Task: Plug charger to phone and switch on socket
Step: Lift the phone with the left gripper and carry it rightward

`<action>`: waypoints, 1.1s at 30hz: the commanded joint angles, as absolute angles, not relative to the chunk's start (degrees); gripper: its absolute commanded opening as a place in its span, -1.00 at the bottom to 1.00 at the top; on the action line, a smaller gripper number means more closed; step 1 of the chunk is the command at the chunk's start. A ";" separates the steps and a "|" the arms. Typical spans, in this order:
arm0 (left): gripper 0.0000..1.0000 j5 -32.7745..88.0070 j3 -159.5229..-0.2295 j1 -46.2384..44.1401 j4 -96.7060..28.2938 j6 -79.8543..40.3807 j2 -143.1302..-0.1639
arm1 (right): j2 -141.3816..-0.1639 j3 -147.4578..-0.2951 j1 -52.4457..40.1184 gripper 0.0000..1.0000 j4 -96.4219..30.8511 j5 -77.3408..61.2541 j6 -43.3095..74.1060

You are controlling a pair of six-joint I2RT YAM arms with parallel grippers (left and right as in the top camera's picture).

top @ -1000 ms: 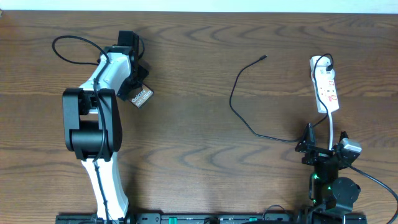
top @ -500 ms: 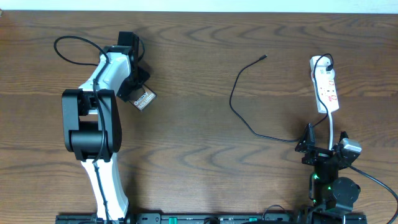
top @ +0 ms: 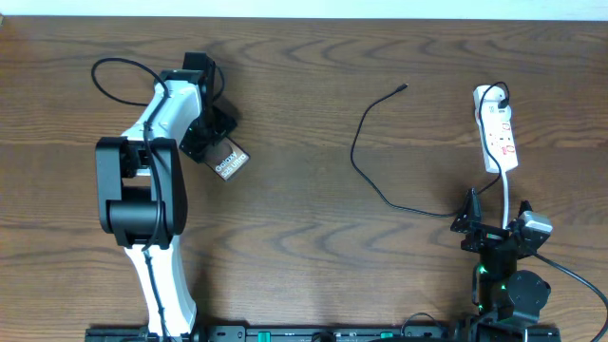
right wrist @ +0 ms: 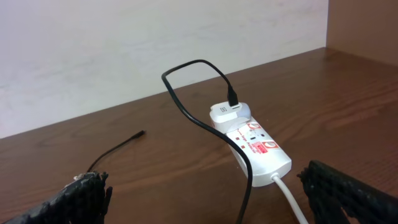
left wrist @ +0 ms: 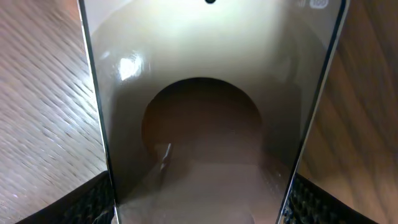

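Observation:
My left gripper (top: 211, 142) is shut on the phone (top: 228, 162), a small silver-grey slab with white lettering, at the table's left. In the left wrist view the phone (left wrist: 205, 118) fills the frame between my fingers, its brownish oval showing. The charger, a thin black cable (top: 364, 161), curves across the right half of the table, its small connector tip (top: 404, 87) lying free. It also shows in the right wrist view (right wrist: 186, 106), plugged into a white adapter on the socket (right wrist: 252, 143). The socket, a white power strip (top: 497, 138), lies at the right. My right gripper (right wrist: 205, 205) is open and empty near the front right.
The socket's white cord (top: 509, 199) runs from the strip toward my right arm's base (top: 503, 275). A black cable loop (top: 119, 71) lies behind my left arm. A pale wall (right wrist: 124, 50) stands behind the table's far edge.
My left gripper has carried the phone down and to the right, turning it a little. The right arm, cable and socket have not moved.

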State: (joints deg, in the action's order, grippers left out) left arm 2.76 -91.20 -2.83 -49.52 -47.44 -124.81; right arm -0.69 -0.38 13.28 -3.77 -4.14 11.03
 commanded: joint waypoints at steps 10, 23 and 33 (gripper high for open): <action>0.15 6.07 -89.12 -10.87 -51.20 -38.92 -125.51 | -0.32 -0.34 13.08 0.99 -3.99 -4.47 10.20; 0.15 10.07 -89.12 -21.80 -51.51 -38.63 -125.51 | -0.32 -0.34 13.08 0.99 -3.99 -4.47 10.20; 0.16 14.02 -89.14 -27.46 -51.57 -39.24 -125.47 | -0.32 -0.34 13.08 0.98 -3.99 -4.47 10.20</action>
State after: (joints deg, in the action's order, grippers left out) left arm 6.81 -91.09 -26.04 -51.46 -38.94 -124.81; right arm -0.69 -0.38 13.28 -3.77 -4.14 11.03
